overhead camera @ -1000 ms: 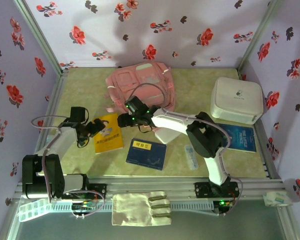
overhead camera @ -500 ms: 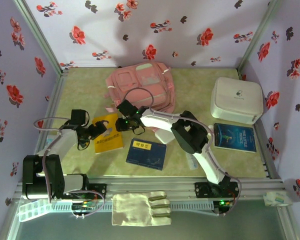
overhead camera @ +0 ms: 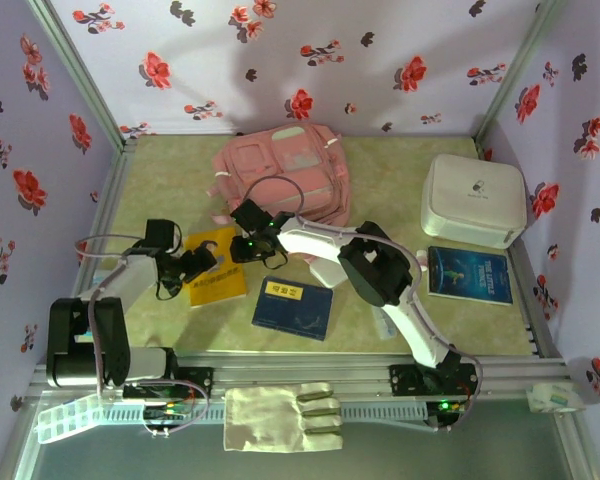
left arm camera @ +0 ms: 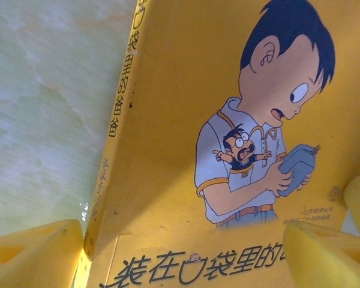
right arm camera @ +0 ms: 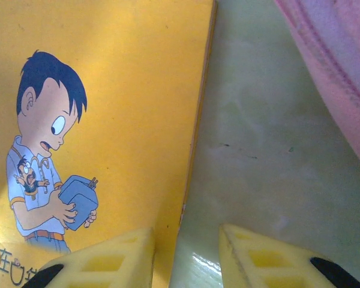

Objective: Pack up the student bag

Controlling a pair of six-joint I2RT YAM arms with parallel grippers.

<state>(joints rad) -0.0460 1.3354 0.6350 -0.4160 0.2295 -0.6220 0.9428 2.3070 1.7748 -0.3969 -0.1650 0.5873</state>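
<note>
The student bag (overhead camera: pixel 283 175) lies flat at the far middle of the table (overhead camera: pixel 170 180), its pink edge (right arm camera: pixel 336 54) near the right fingers (right arm camera: pixel 108 264). Just near and left of it lies a yellow book (overhead camera: pixel 217 268). The right fingers stand a little apart, low over the book's right edge (right arm camera: pixel 192 150). The left fingers (left arm camera: pixel 30 252) are spread wide over its cover (left arm camera: pixel 186 120). A dark blue book (overhead camera: pixel 293 307) lies nearer, and a white box (overhead camera: pixel 474 200) sits far right.
</note>
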